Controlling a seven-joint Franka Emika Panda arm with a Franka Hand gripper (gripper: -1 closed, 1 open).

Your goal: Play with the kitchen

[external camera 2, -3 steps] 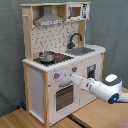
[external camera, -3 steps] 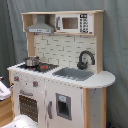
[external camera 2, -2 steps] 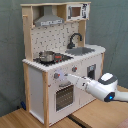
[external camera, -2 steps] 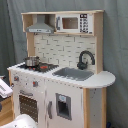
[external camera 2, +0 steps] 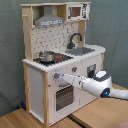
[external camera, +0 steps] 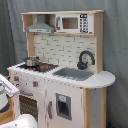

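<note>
1. White panels and pale wood make up the kitchen (external camera 2: 60, 60), which stands on a wooden floor (external camera 2: 20, 119) before a grey-green curtain (external camera 2: 10, 55) in both exterior views.
2. On its top, in the second exterior view, a metal pot (external camera 2: 47, 55) sits on the stovetop at the left, the black faucet (external camera 2: 75, 39) curves over the grey sink (external camera 2: 80, 50) at the right, and the hood (external camera 2: 48, 20) and small microwave (external camera 2: 75, 11) sit up above.
3. In the first exterior view the same pot (external camera: 32, 61), faucet (external camera: 85, 58) and sink (external camera: 74, 73) show, with the microwave (external camera: 74, 23) high at the right.
4. The claw (external camera 2: 62, 77) is at the near front face of the kitchen in the second exterior view, its tip near the knob panel just above the oven door (external camera 2: 63, 96); it is wide open.
5. The white arm (external camera 2: 95, 86) reaches in from the second exterior view's right, crossing in front of the lower cabinet.
6. Compared with a second ago, the arm has stretched further left and slightly down: its tip was then short of the panel, and now it is nearer the knob row.
7. The kitchen itself has not shifted.
</note>
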